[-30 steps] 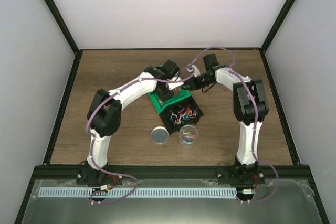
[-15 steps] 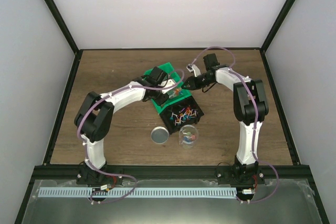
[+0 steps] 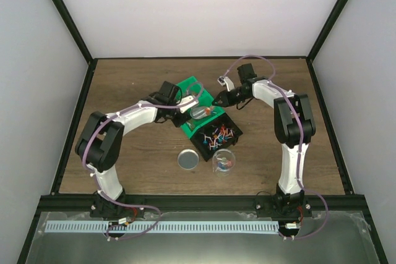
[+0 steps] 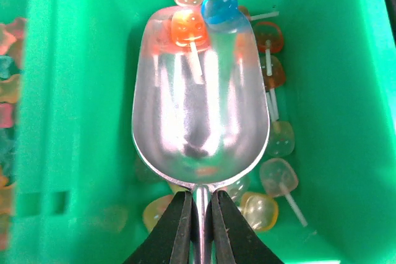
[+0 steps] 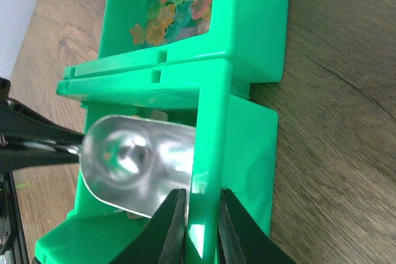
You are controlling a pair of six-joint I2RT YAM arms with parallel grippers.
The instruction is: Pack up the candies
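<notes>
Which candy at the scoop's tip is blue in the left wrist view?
The blue candy on the front rim of the scoop, on the right side, with its white stick pointing up-right. The orange candy lies just left of it.

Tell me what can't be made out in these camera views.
- Left wrist: candies under the scoop, partly hidden by its bowl.
- Right wrist: the scoop's front end, behind a wall of the green bin.
- Top view: the clear cup contents, too small to count.
</notes>
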